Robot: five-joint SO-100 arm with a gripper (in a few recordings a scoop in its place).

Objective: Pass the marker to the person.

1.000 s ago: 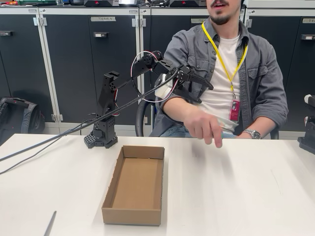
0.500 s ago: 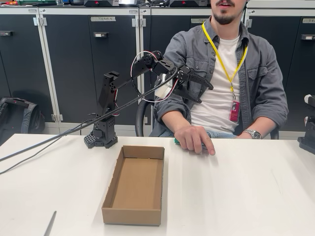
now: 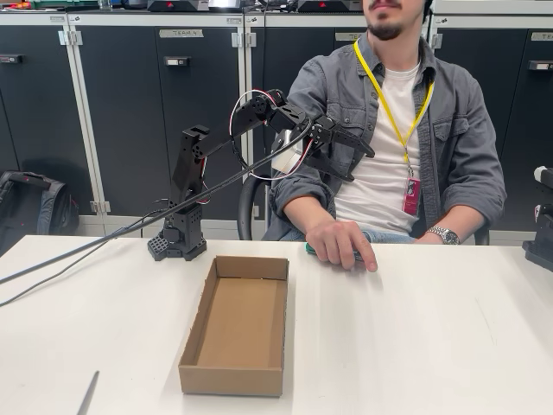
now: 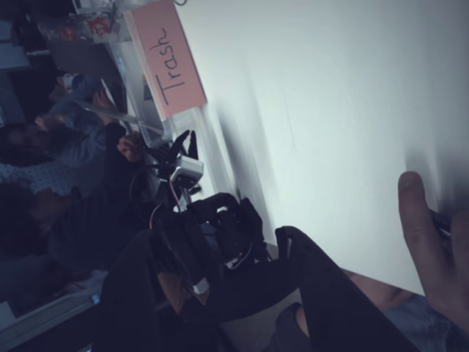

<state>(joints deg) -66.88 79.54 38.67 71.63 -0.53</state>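
Observation:
The person (image 3: pixel 389 130) sits behind the white table (image 3: pixel 415 337) with one hand (image 3: pixel 339 244) lying flat on it. Under that hand lies the marker; just its green end (image 3: pixel 308 249) pokes out at the left. My gripper (image 3: pixel 363 164) hangs in the air in front of the person's chest, well above the hand, open and holding nothing. In the wrist view my dark fingers (image 4: pixel 330 293) frame the bottom of the picture, and the person's hand (image 4: pixel 432 257) rests on the table's edge at the right, with a sliver of the marker (image 4: pixel 442 224) beside it.
An open cardboard box (image 3: pixel 238 324) stands on the table in front of my base (image 3: pixel 180 242). A thin grey stick (image 3: pixel 88 393) lies at the front left corner. Cables (image 3: pixel 78 252) trail off to the left. A pink "Trash" label (image 4: pixel 166 59) shows in the wrist view.
The person's hand, blurred in motion a second ago, has come down flat on the table over the marker and stays there. My arm and open gripper have not moved.

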